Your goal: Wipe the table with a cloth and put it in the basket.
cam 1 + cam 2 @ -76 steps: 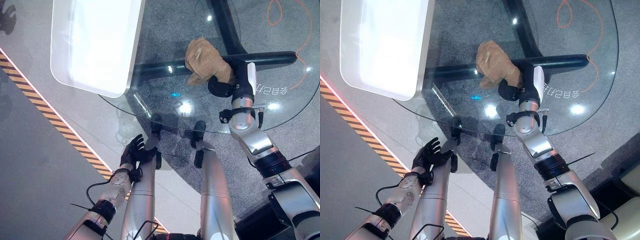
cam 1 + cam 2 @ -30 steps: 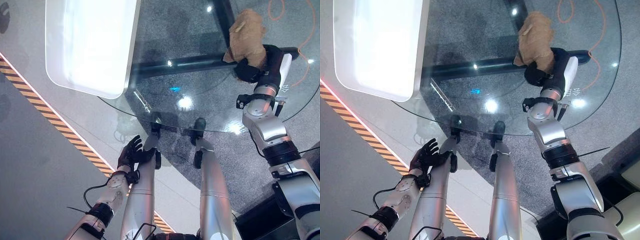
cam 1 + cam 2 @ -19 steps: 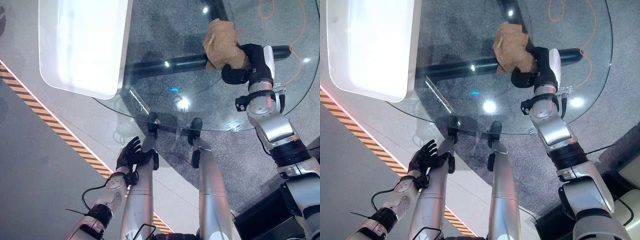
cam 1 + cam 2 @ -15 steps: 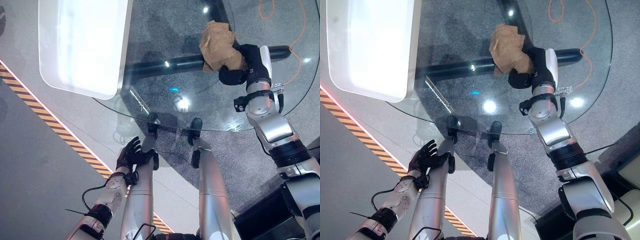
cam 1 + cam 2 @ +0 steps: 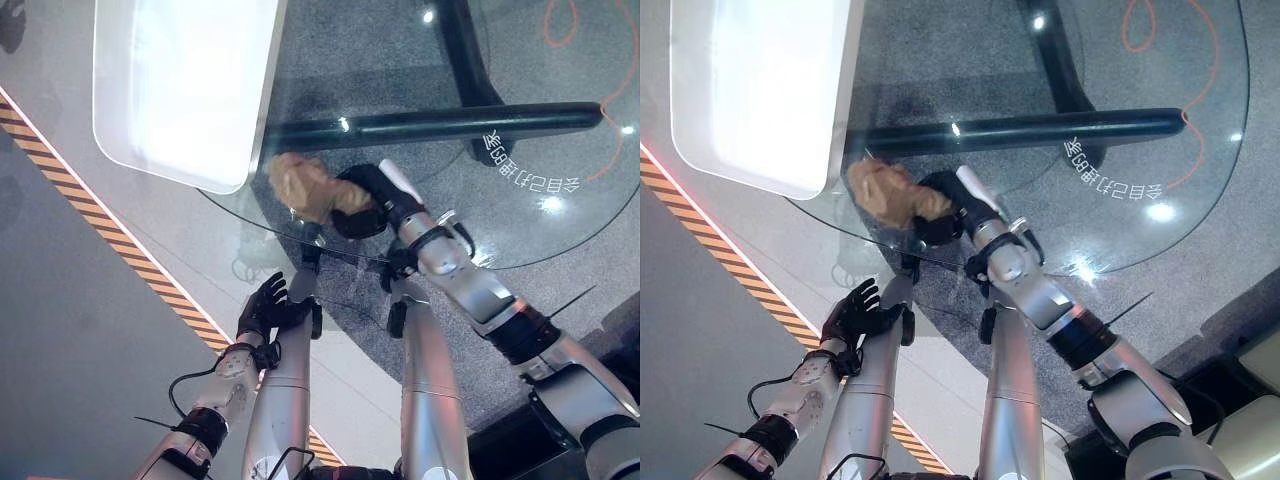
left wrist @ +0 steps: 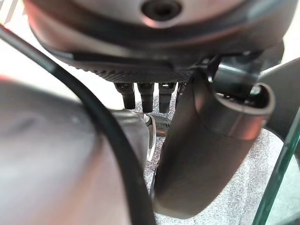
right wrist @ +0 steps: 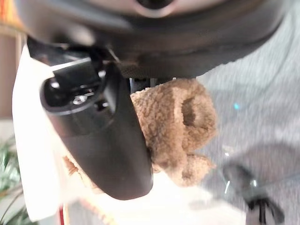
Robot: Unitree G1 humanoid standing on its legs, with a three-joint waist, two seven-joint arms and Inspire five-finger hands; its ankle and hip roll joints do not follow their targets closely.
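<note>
The right hand (image 5: 362, 202) has swept the cloth (image 5: 303, 187) from the far right to the near left edge of the glass surface (image 5: 520, 215), fingers curled round it. The left hand (image 5: 265, 305) hangs low beside the surface, fingers spread.

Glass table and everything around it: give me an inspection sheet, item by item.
Surface: round glass table, dark crossed base bars beneath.
Job's things: brown cloth bunched near the table's near-left edge; white basket overlapping the table's far-left edge.
Clutter: nothing seen.
Hands: right hand curled on the cloth; left hand open, low beside the table, holding nothing.
Markings: orange line printed on the glass.
Surroundings: grey floor, yellow-black striped tape.
</note>
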